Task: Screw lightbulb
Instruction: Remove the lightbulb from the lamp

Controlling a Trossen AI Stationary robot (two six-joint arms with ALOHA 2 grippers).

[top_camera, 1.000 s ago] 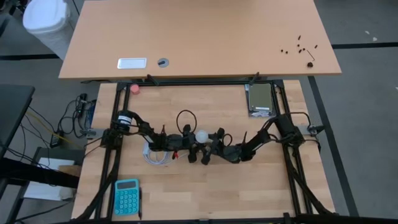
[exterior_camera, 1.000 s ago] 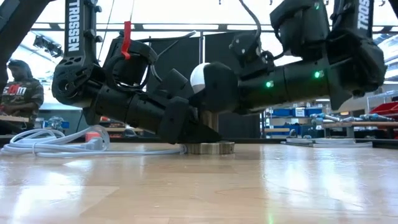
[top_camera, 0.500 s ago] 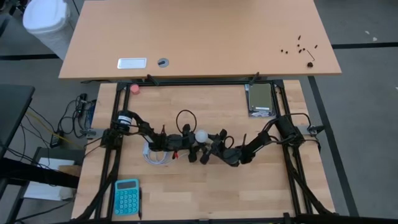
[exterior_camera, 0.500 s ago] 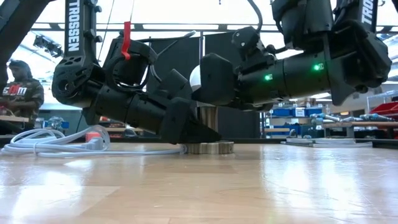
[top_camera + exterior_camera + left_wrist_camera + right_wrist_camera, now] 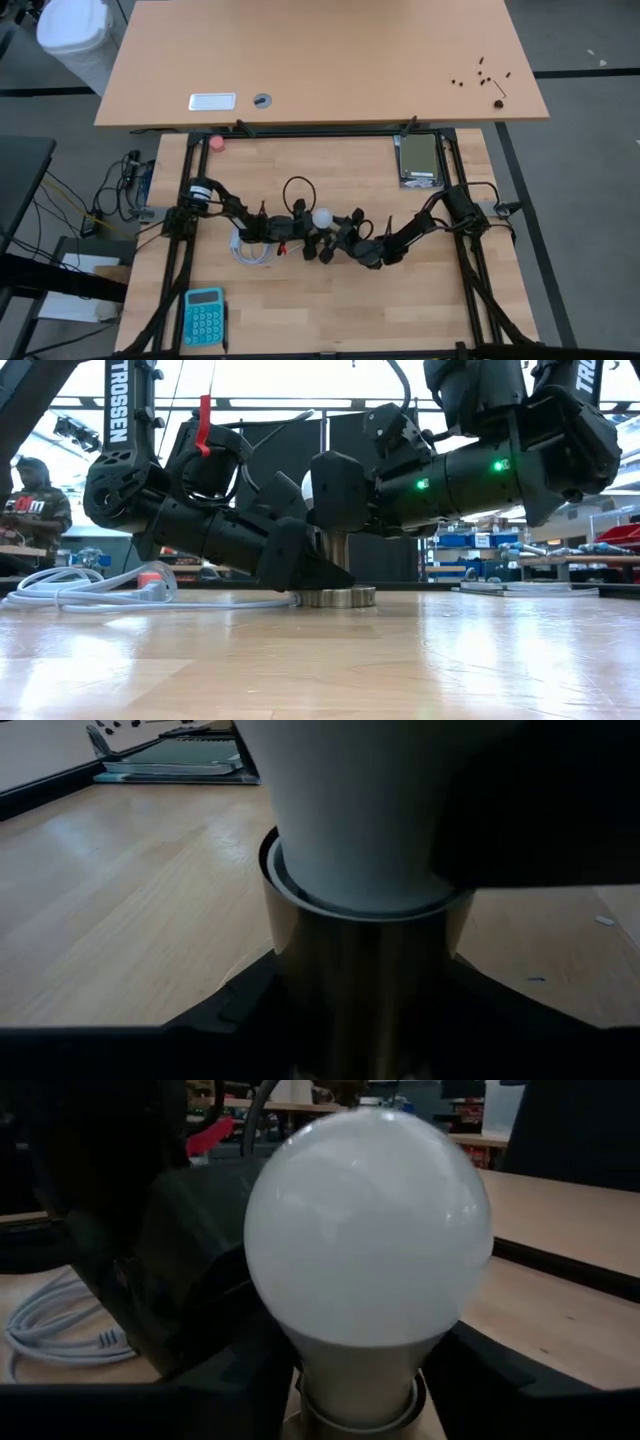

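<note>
One lightbulb [image 5: 368, 1230] is standing upright in one metal socket [image 5: 365, 970] mid-table. Two grippers are flanking it: left gripper [image 5: 300, 565] is clamping the socket; right gripper [image 5: 328, 240] is bracketing the globe, contact unclear. One white cord [image 5: 90, 592], one teal calculator [image 5: 204, 315] are lying on the wooden tabletop [image 5: 420, 300]. One person [image 5: 30, 505] is sitting beyond.

In the low view the lightbulb [image 5: 308, 488] is almost wholly hidden behind the right gripper [image 5: 330, 495], so contact cannot be confirmed. In the left wrist view the bulb's globe is cut off by the frame edge. In the high view the socket under the bulb is hidden.
</note>
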